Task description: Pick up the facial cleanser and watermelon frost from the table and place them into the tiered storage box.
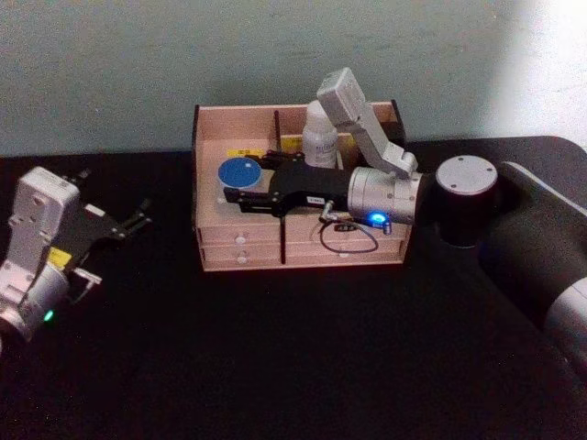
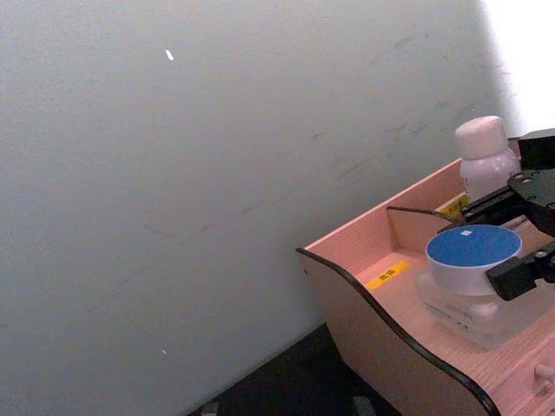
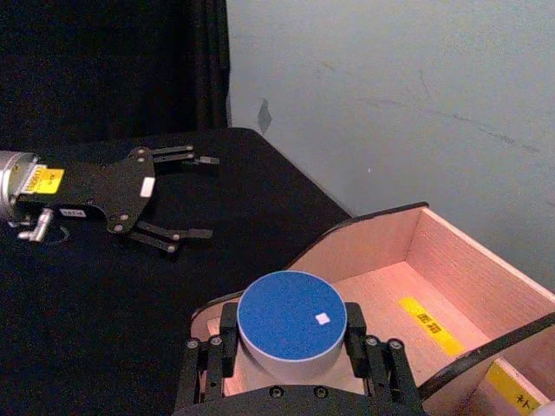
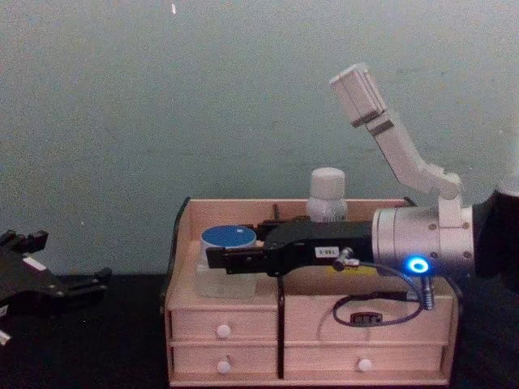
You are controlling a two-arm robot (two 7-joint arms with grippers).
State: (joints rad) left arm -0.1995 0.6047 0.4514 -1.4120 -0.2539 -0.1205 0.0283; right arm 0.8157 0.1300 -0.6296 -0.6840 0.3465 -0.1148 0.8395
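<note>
The right gripper (image 1: 240, 186) reaches in from the right across the top of the wooden storage box (image 1: 301, 240), and its fingers sit on either side of the blue-lidded jar of watermelon frost (image 1: 237, 173), closed against the jar just under the lid. The jar stands upright in the box's front left compartment, above the drawers with white knobs; whether its base rests on the shelf floor I cannot tell for sure, though from the chest view it (image 4: 227, 259) looks set down on the wood. The facial cleanser (image 1: 320, 135), a tall white bottle with a rounded cap, stands upright in the rear compartment, behind the right arm and beside a yellow label. Off to the left, well apart from the box, the left gripper (image 1: 138, 220) hovers over the dark tabletop (image 1: 293, 367) with its fingers spread wide and nothing between them.
</note>
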